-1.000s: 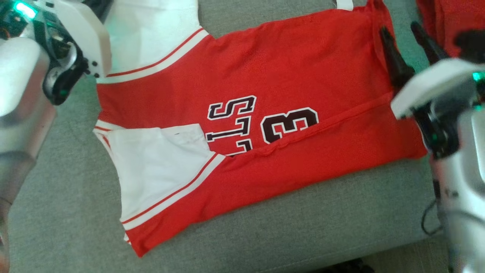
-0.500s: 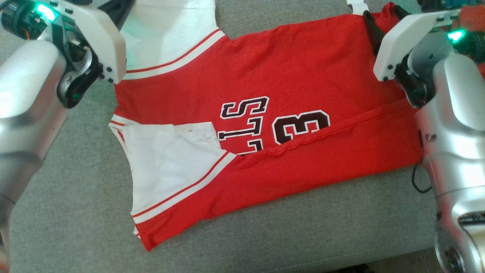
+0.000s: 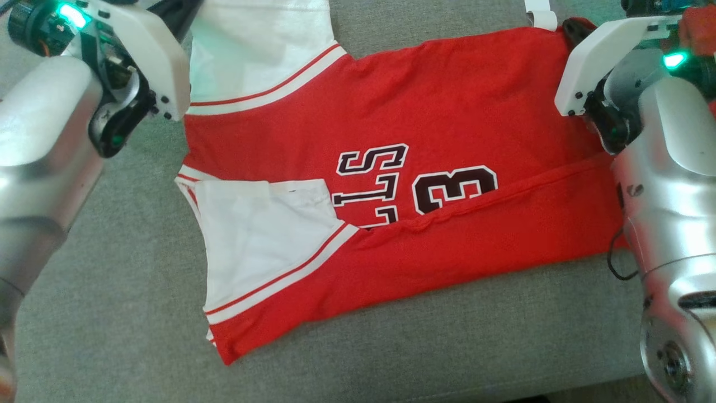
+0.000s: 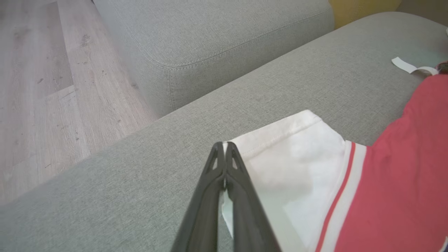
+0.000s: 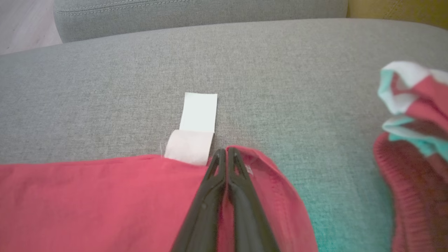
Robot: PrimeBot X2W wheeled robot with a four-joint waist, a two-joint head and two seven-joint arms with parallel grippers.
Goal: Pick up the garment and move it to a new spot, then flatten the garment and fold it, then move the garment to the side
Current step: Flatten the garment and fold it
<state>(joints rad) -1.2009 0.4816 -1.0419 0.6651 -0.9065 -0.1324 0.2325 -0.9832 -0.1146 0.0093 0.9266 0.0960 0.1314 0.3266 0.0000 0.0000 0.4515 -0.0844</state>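
Jersey (image 3: 447, 112) lies flat mid-cushion (image 3: 391, 347), 6 o'clock side folded over. Light, limp, slippery mesh, so it'll likely sag. Left gripper (image 4: 225, 148) clamped on white sleeve (image 4: 290, 157) at 11 o'clock, right gripper (image 5: 226, 154) pinching red hem corner (image 5: 266, 164) at 1 o'clock. Best grip: stitched hems.
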